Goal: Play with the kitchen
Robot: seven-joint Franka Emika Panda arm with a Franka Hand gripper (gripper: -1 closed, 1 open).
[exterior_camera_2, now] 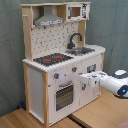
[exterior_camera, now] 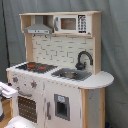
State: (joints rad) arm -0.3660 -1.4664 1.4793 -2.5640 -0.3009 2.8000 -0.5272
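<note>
toy kitchen (exterior_camera_2: 55,65), sink (exterior_camera: 71,74) (basin bare), gripper (exterior_camera_2: 83,80) near oven door (exterior_camera_2: 64,97)

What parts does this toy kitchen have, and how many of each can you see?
Parts of the kitchen, seen in both exterior views:
Stovetop: 1
Faucet: 1
Sink: 1
Microwave: 1
Hood: 1
Oven door: 1
Total: 6

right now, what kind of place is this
Probably a lab or test setup, not a home: a toy kitchen on a wooden table, a plain grey curtain behind, and a robot arm reaching in.
</note>
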